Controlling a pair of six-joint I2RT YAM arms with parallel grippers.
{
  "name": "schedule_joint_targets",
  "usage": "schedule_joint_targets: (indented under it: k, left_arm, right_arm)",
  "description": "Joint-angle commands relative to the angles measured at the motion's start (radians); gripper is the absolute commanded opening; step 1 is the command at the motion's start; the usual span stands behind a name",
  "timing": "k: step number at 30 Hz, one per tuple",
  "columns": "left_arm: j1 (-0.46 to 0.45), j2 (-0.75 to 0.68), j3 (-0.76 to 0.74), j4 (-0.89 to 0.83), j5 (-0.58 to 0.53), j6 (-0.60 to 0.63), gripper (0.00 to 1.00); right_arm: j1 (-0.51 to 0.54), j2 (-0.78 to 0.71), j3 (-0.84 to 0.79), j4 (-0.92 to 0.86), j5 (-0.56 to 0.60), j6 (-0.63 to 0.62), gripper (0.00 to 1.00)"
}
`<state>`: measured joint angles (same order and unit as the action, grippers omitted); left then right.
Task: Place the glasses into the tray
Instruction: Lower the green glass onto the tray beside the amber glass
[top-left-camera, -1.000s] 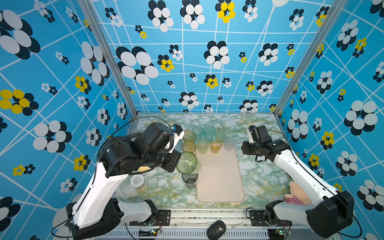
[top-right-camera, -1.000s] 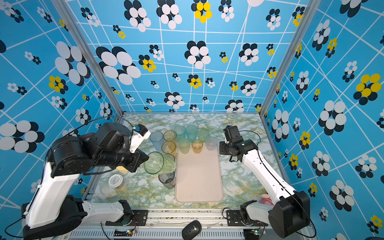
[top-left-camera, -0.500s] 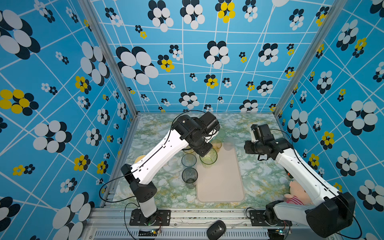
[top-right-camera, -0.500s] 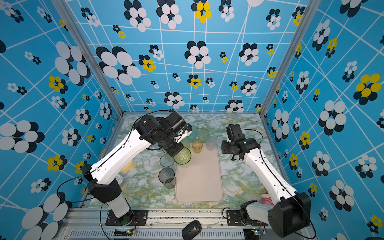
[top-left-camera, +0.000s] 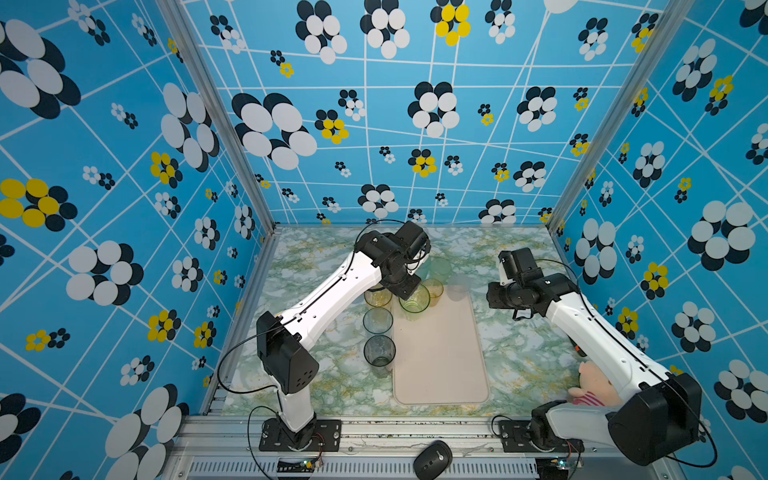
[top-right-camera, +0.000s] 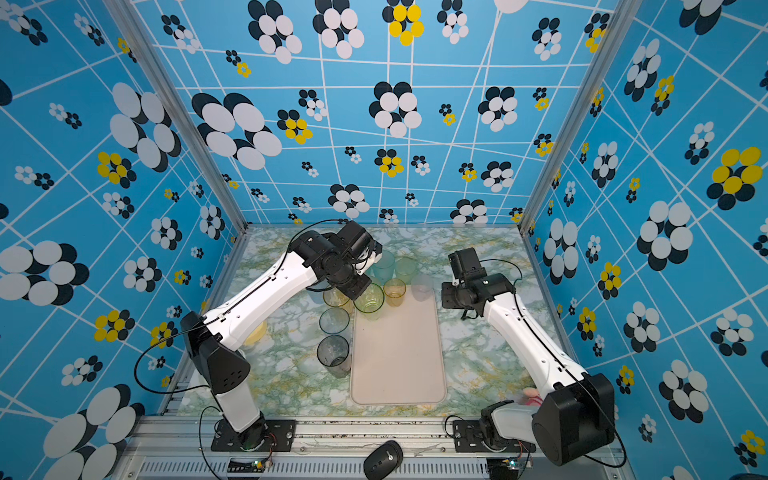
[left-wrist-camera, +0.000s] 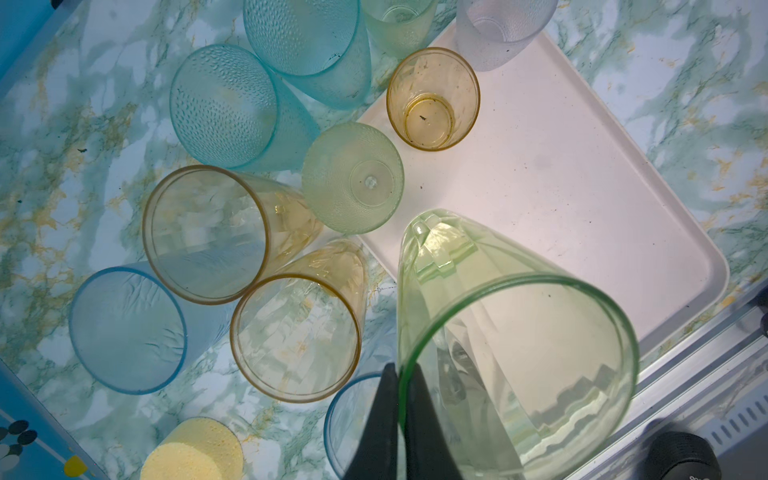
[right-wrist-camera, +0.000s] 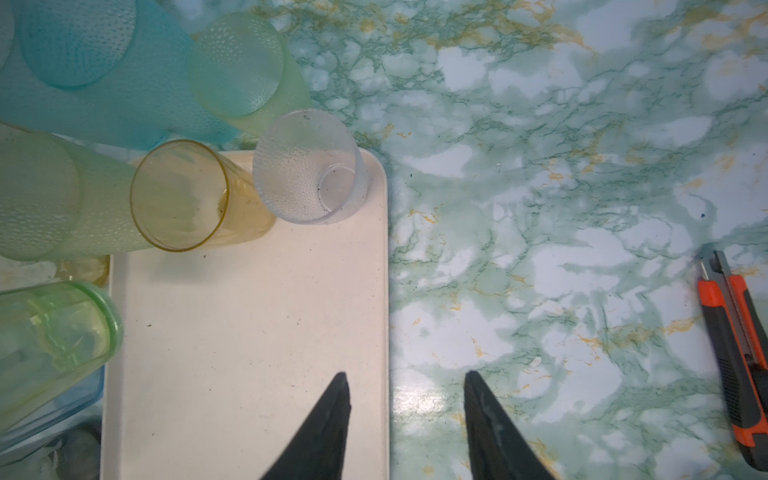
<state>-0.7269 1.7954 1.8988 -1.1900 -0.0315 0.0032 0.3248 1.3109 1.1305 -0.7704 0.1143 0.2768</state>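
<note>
Tray (top-left-camera: 440, 353): pale cream, rectangular, rounded corners, low rim; flat on bench (top-left-camera: 519, 345), long side running near-far.
Green faceted glass (left-wrist-camera: 515, 353): tilted over tray's far left corner, rim pinched by left pincer (left-wrist-camera: 401, 374).
Small amber glass (top-left-camera: 434, 289), clear textured glass (right-wrist-camera: 307, 166): upright on tray's far end.
Smoky grey glass (top-left-camera: 379, 351), bluish glass (top-left-camera: 377, 320), tall amber glass (top-left-camera: 376, 298): upright, in row on bench just left of tray.
Teal textured glass (top-right-camera: 383, 266): on bench beyond tray's far edge.

- A black computer mouse (top-left-camera: 432, 459) sits on the metal rail (top-left-camera: 415, 428) at the front.
- A plush doll (top-left-camera: 592, 384) lies at the near right corner of the green marble table (top-left-camera: 519, 353).
- An orange utility knife (right-wrist-camera: 735, 353) lies flat on the marble.
- A yellow spongy disc (left-wrist-camera: 193, 451) rests near the left edge.
</note>
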Motion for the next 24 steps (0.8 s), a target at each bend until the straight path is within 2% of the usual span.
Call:
schedule_joint_targets:
  k: [1, 10, 24]
  left_arm:
    - [0.01, 0.018, -0.007, 0.067, 0.038, 0.021, 0.02]
    - [0.03, 0.094, 0.012, 0.031, 0.031, 0.033, 0.02]
    - [0.04, 0.113, -0.041, 0.043, 0.022, 0.04, 0.02]
  right_arm:
    - [-0.006, 0.011, 0.026, 0.002, -0.018, 0.005, 0.47]
    - [-0.006, 0.019, 0.026, 0.0, -0.023, 0.01, 0.47]
    - [0.0, 0.045, 0.023, 0.017, -0.044, 0.021, 0.47]
